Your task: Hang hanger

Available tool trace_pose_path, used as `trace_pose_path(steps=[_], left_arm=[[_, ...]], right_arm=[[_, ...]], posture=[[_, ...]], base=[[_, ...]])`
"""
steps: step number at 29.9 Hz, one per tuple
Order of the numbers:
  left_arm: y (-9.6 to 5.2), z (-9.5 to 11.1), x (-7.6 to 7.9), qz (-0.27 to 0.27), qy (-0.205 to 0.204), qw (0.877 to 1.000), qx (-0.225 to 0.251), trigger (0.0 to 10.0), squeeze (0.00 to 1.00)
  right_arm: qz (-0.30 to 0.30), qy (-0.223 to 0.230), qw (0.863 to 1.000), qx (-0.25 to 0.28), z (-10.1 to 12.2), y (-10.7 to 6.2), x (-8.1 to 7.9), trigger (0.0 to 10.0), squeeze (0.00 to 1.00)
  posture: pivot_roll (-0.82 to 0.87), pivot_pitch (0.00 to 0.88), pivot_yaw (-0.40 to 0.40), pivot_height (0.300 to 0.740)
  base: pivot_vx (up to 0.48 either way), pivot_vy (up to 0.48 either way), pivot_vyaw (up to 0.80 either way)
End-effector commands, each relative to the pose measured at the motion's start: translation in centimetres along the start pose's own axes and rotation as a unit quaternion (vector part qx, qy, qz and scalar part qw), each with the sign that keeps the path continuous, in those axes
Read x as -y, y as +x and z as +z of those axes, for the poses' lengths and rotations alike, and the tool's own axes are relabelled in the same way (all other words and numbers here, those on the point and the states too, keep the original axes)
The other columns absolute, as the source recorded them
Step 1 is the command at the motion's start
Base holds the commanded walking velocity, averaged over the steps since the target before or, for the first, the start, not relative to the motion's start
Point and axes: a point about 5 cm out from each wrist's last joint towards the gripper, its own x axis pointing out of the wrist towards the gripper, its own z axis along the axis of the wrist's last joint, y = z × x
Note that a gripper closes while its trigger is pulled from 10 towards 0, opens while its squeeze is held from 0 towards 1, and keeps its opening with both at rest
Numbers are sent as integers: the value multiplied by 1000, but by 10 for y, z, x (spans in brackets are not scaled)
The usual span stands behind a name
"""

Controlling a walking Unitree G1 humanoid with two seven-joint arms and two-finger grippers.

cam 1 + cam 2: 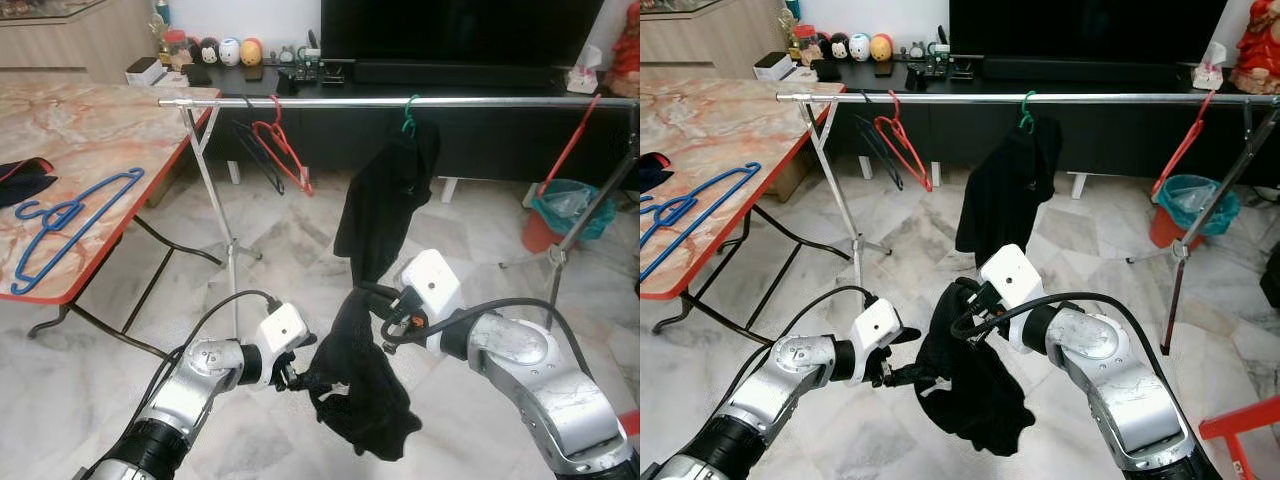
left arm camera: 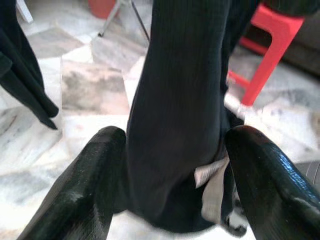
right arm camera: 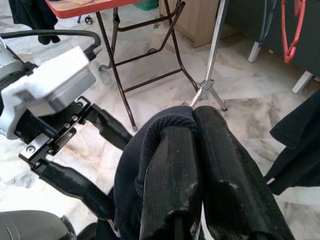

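while a green hanger [image 1: 409, 114] is hooked on the silver rail [image 1: 480, 102] with a black garment [image 1: 385, 200] draped from it, a second black garment [image 1: 365, 385] is held below the rail; its upper edge is pinched by the closed fingers of the right gripper [image 3: 192, 150]; the left gripper [image 2: 175, 165] is spread open around its lower folds; a red hanger [image 1: 283, 150] is hung further along the rail; beside the rail's end, a blue hanger [image 1: 70, 225] is laid on the table [image 1: 100, 130].

We see a red-edged marble-patterned folding table [image 1: 90, 130], a blue plastic hanger [image 1: 70, 225] flat on it, dark cloth [image 1: 20, 180] at its edge, pale marble-tiled floor [image 1: 290, 240] below.
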Motion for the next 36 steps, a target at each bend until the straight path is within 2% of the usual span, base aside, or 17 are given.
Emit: trace_pose_path(steps=[1, 8, 9, 10, 30, 34, 35, 36], left_arm=[[-2, 5, -3, 0, 2, 1000, 11, 10000, 0], [-1, 2, -3, 4, 2, 1000, 4, 10000, 0], [-1, 2, -4, 7, 0, 1000, 3, 6667, 0], [0, 1, -4, 10, -5, 1000, 2, 0, 0], [-3, -10, -1, -11, 24, 999, -40, 0, 0], [-3, -10, -2, -4, 34, 998, -49, 0, 0], [-3, -10, -9, 29, 43, 997, -59, 0, 0], [-3, -10, -9, 29, 43, 997, -59, 0, 0]], right_arm=[[11, -15, 999, 29, 16, -1, -4, 0, 0], [8, -17, 999, 32, 18, -1, -3, 0, 0], [7, -17, 999, 33, 19, -1, -3, 0, 0], [6, -16, 999, 35, 20, -1, -2, 0, 0], [-2, -21, 999, 26, 18, -5, 1, 0, 0], [-1, -22, 999, 26, 17, -6, 1, 0, 0], [-1, -23, 999, 25, 17, -6, 1, 0, 0], [-1, -23, 999, 25, 17, -6, 1, 0, 0]], posture=[[-30, 26, 7, 740], [-33, 26, 8, 740], [-33, 26, 8, 740], [-33, 27, 9, 740], [-33, 29, 10, 740], [-34, 28, 10, 740], [-36, 29, 11, 740], [-36, 29, 11, 740]], base=[[0, 0, 0], [0, 0, 0], [0, 0, 0], [0, 0, 0], [0, 0, 0], [0, 0, 0], [0, 0, 0], [0, 0, 0]])
